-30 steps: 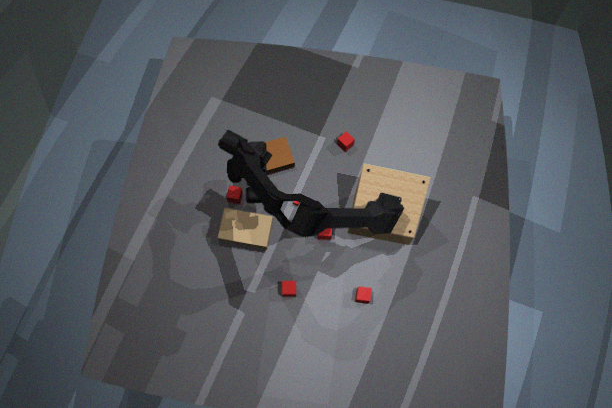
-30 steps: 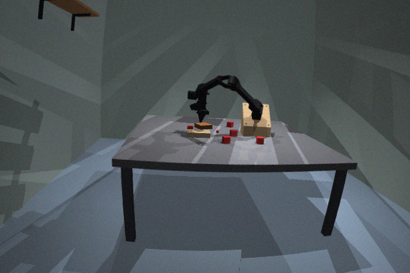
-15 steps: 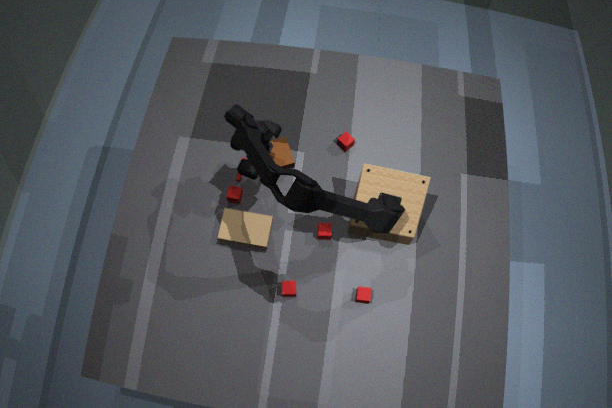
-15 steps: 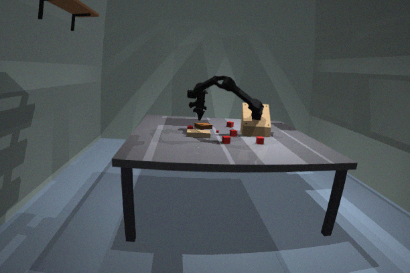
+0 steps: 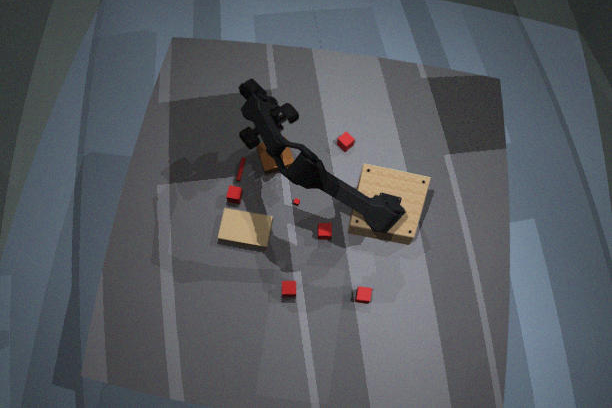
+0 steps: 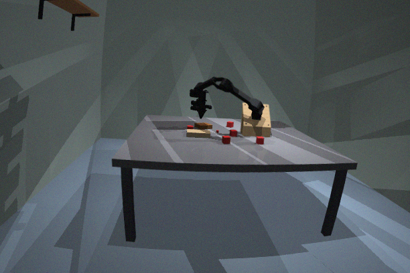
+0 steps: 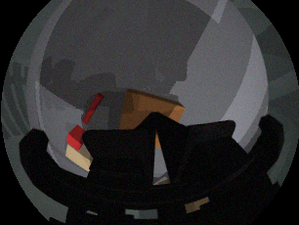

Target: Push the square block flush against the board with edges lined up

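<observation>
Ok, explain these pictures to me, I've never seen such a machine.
The black thing is a robot arm, fixed to a wooden base on a table. Its tip is a gripper: two fingers, shut and holding nothing, pointing down near a brown slab. One picture looks down from above, one looks from across the room, and the round one comes from a camera on the wrist, looking past the fingers. Also on the table are a pale slab, several red cubes and a thin red stick.
</observation>
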`<state>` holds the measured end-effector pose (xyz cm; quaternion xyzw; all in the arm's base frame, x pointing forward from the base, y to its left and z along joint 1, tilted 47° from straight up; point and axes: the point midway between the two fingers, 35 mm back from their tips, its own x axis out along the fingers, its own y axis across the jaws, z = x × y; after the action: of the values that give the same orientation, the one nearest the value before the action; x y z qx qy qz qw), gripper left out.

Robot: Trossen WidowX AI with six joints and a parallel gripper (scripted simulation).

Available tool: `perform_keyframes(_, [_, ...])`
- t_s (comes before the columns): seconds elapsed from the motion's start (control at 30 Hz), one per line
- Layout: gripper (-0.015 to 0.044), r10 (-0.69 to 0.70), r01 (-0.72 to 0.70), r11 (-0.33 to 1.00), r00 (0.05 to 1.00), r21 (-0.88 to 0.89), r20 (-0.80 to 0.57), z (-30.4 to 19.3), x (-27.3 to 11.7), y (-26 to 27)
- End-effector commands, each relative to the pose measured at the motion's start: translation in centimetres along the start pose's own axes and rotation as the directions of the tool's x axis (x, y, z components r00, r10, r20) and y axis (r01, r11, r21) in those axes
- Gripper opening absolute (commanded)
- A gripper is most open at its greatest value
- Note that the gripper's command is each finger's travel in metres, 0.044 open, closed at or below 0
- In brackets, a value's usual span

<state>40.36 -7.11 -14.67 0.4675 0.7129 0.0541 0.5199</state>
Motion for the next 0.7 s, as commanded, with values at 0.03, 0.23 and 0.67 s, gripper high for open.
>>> perform_keyframes(0.03, [0.0, -0.002, 0.001, 0.991, 1.0, 0.133, 0.006, 1.2, -0.2, -2.0])
perform_keyframes(0.23, [0.0, 0.0, 0.0, 0.952, 1.0, 0.306, 0.001, 2.2, 0.1, -4.9])
perform_keyframes(0.67, [0.0, 0.003, -0.002, 0.946, 1.0, 0.324, -0.002, 2.4, 5.7, -5.0])
